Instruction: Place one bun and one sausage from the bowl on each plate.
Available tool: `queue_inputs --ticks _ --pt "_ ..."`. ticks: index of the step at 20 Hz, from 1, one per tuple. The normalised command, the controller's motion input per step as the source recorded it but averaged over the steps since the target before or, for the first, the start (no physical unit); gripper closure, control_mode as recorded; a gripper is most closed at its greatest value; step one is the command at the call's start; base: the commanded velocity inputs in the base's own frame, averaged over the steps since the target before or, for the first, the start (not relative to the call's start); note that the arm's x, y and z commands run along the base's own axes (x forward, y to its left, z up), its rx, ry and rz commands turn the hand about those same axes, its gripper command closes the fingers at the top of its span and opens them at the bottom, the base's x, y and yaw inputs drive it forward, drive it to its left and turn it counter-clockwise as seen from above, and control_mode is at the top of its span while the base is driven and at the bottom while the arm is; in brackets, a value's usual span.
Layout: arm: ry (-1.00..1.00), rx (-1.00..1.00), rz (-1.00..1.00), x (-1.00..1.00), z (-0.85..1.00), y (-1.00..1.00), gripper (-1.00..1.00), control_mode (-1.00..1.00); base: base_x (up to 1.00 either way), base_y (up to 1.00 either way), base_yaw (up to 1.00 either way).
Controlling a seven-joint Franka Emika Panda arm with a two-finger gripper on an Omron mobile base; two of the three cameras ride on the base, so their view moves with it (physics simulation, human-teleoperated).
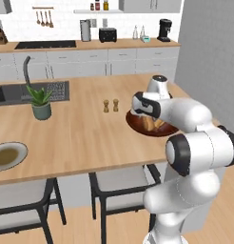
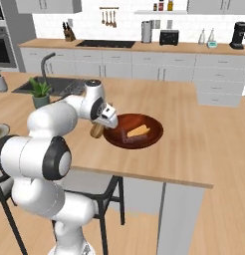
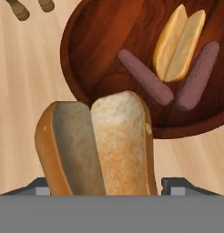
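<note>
a: above the near edge of the bowl [image 3: 109,41], what does the gripper [image 3: 104,189] carry?

b: a split bun [image 3: 100,145], seen close in the hand view. the fingers [image 3: 175,185] sit on either side of it, pinching it between them; their tips show beside the bread. in the right base view the gripper [image 2: 105,122] hangs at the bowl's left rim, with the held bun [image 2: 97,130] showing tan just beneath it.

a: what lies in the bowl?

b: a second bun [image 3: 180,43], split lengthwise, and two sausages. one sausage [image 3: 145,76] lies just left of that bun, the other sausage [image 3: 198,75] just right of it, their lower ends near each other.

a: where does the bowl stand?

b: on the wooden island counter [image 1: 85,128], toward its right end, as the left base view shows the bowl [image 1: 152,128] partly behind the arm.

a: and the plate?

b: the pale grey plate [image 1: 8,155] with an olive centre sits at the counter's near left edge, well apart from the bowl. between them stand a potted plant [image 1: 41,102] and two small shakers [image 1: 111,105].
</note>
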Motion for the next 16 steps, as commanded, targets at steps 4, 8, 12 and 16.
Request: queue_inputs --ticks 4,8,12,16 --pt "0.00 0.00 0.00 0.00 0.00 0.00 1.00 1.00 -0.25 0.94 0.00" --pt "0.00 0.00 0.00 0.00 0.00 0.00 1.00 1.00 0.03 1.00 -0.02" --pt "0.00 0.00 0.00 0.00 0.00 0.00 1.00 1.00 0.21 0.27 -0.05" --pt "0.00 0.00 0.00 0.00 0.00 0.00 1.00 1.00 0.48 -0.10 -0.04"
